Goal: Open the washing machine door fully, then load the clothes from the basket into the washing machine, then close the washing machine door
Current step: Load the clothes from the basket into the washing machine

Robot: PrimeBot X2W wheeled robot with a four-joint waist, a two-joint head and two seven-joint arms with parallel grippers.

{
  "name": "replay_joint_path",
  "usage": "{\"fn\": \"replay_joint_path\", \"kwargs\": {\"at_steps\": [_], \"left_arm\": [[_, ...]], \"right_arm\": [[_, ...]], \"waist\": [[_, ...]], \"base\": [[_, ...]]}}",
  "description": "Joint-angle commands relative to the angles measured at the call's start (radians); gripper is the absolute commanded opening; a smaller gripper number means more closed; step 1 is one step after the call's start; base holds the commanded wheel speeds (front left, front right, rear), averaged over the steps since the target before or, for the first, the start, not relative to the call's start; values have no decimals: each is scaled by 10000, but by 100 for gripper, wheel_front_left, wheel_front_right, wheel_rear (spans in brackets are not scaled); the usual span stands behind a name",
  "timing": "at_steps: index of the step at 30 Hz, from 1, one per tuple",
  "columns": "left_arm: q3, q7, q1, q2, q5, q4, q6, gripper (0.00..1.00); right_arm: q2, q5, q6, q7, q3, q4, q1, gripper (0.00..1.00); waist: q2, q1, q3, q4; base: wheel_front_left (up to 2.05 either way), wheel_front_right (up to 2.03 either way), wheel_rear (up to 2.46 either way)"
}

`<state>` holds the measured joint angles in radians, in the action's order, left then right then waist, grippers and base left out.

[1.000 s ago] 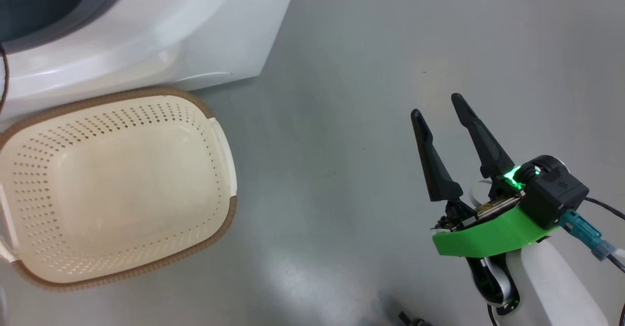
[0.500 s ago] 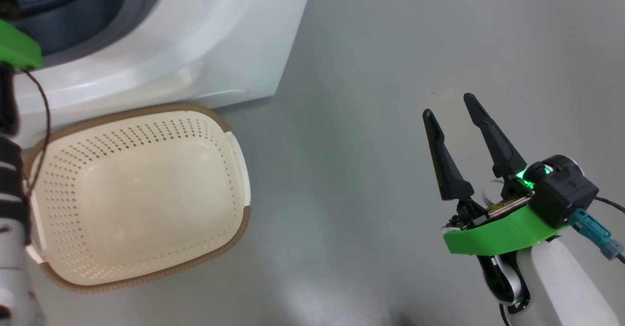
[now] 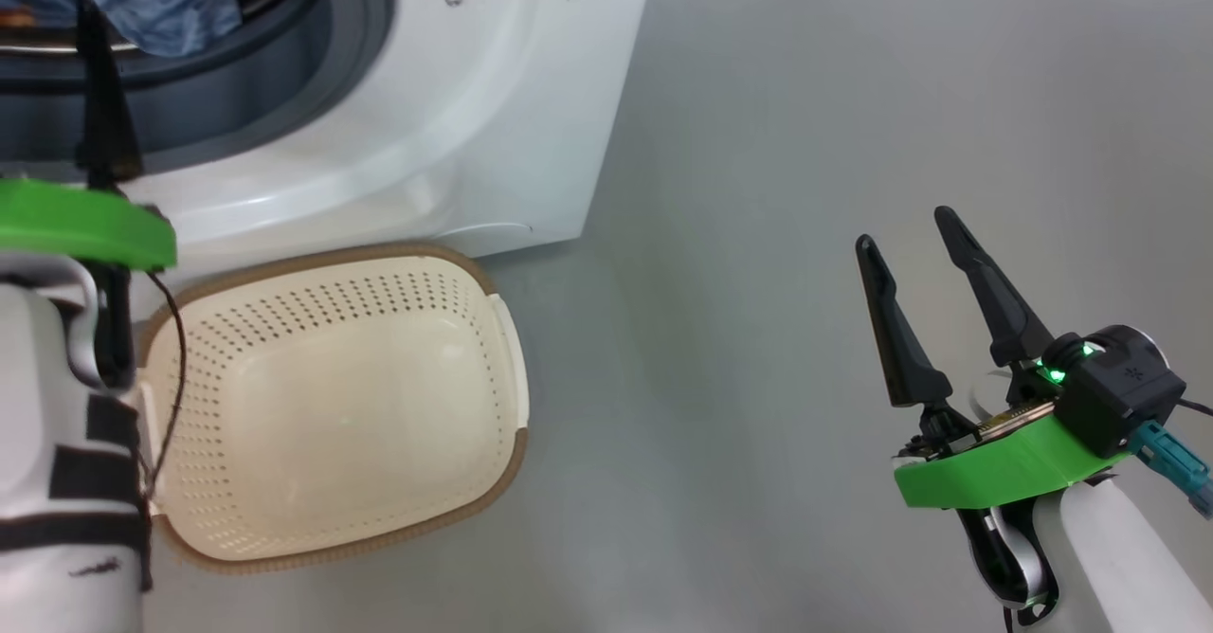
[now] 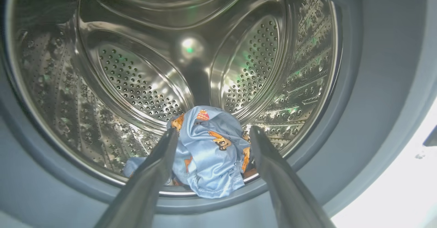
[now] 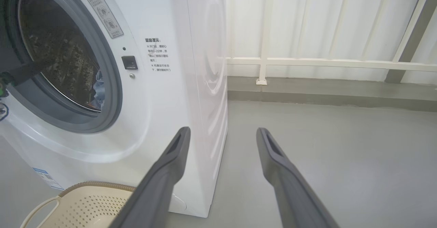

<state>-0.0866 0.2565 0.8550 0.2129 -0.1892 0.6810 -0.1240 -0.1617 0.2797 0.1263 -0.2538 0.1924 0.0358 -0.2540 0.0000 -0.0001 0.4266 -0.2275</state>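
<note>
The washing machine (image 3: 493,112) stands open at the upper left; its door is out of view. Light-blue clothes (image 4: 211,153) printed with bears lie at the front lip of the steel drum (image 4: 136,77), partly over the grey gasket (image 4: 358,95). My left gripper (image 4: 213,130) is open just outside the opening, and its fingers (image 3: 99,112) point at the clothes without touching them. The cream basket (image 3: 332,415) sits on the floor before the machine with nothing in it. Over bare floor to the right, my right gripper (image 3: 905,230) is open and holds nothing.
The grey floor (image 3: 758,188) stretches to the right of the machine. In the right wrist view a white railing (image 5: 327,62) and a low kerb (image 5: 324,91) run behind the machine's side panel (image 5: 208,84). The basket (image 5: 88,204) touches the machine's foot.
The head camera has swung, so the machine's opening, the clothes and my left arm have come into view. The right gripper keeps its pose and stays open.
</note>
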Motion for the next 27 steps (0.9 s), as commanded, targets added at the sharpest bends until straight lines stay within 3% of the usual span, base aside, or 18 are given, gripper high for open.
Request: {"fn": "replay_joint_path", "kwargs": {"at_steps": [1,27], "left_arm": [[-268,52,-292,299,115,-405,-34,100],[-841,53,-4459,-922,618,-2966,-65,100]], "right_arm": [[-121,-85,44,-80,151,-200,236,100],[-571,43,44,-80,-400,18,1476,100]], "waist": [[0,1,-264,226],[0,1,-1890,1085]], "base": [[0,0,0],[0,0,0]]}}
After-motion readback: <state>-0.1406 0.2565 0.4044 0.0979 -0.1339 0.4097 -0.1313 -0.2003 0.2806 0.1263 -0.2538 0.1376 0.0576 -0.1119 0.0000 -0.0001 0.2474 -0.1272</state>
